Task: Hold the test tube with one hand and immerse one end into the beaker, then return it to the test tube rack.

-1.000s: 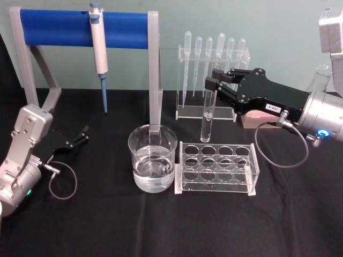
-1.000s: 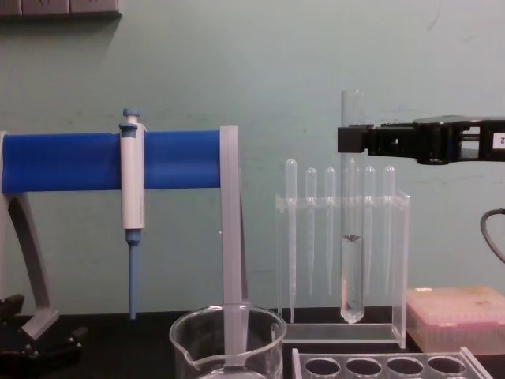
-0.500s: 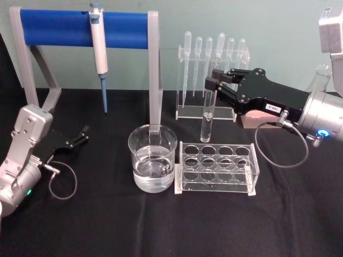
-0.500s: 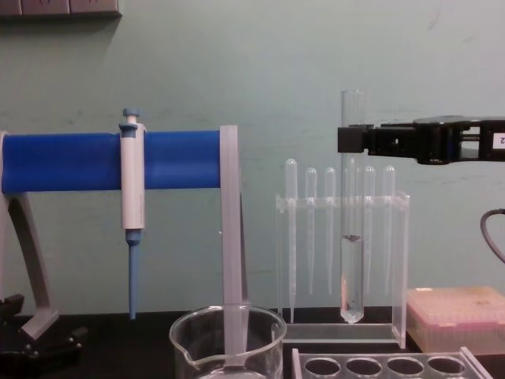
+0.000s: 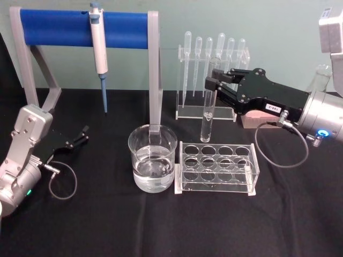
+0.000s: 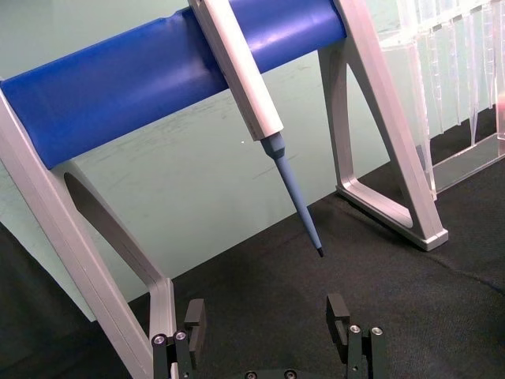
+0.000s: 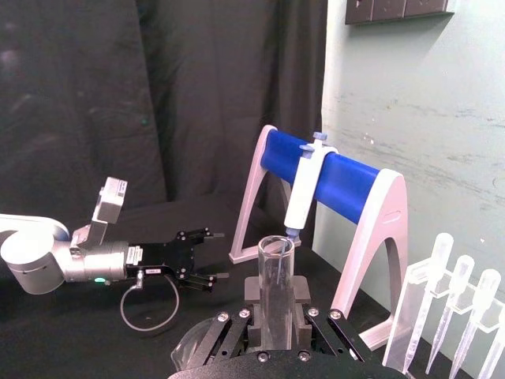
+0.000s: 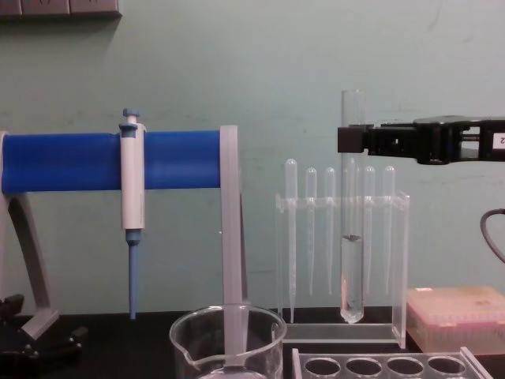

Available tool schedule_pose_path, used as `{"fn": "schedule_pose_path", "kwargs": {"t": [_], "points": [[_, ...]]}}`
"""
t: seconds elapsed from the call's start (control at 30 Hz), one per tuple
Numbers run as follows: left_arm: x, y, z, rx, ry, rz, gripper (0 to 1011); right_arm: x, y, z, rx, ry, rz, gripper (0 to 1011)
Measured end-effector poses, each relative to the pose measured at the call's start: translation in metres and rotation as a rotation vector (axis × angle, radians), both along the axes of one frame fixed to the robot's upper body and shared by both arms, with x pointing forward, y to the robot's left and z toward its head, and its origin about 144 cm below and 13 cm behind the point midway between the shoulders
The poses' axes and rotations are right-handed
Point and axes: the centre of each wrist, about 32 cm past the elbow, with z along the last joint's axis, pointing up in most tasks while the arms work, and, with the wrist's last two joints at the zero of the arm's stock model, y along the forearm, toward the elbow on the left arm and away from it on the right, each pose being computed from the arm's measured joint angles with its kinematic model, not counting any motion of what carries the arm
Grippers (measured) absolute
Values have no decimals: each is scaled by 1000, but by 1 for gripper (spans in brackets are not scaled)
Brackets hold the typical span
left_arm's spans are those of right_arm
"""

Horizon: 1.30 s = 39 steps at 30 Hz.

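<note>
My right gripper [image 5: 213,80] is shut on the upper part of the test tube [image 5: 207,115], which it holds upright. The tube [image 8: 352,260] hangs in the air over the back of the clear tube rack [image 5: 217,167], its round bottom above the rack's holes. In the right wrist view, the tube's open rim [image 7: 275,246] stands up between the fingers [image 7: 255,294]. The beaker [image 5: 153,158], partly filled with clear liquid, stands on the black table to the left of the rack and of the tube. My left gripper [image 5: 80,136] is held open above the table at the far left.
A blue-barred stand [image 5: 86,24] holding a pipettor [image 5: 98,48] spans the back left, with one grey leg [image 5: 155,75] just behind the beaker. A clear rack of plastic pipettes [image 5: 211,64] stands behind the tube. A pink box [image 8: 456,316] sits at the right.
</note>
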Motion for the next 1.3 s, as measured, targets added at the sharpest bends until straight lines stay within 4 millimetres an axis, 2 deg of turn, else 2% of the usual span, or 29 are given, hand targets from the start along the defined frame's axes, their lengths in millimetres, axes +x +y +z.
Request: {"fn": "schedule_pose_path", "kwargs": {"t": [0.93, 1.13, 1.3], "points": [[0, 0, 0, 0, 0, 0, 1000, 0, 0, 0, 0, 0, 0, 228], [0, 0, 0, 0, 0, 0, 1000, 2, 11, 4, 23, -12, 17, 228], [0, 0, 0, 0, 0, 0, 1000, 3, 28, 14, 49, -38, 51, 228]]}}
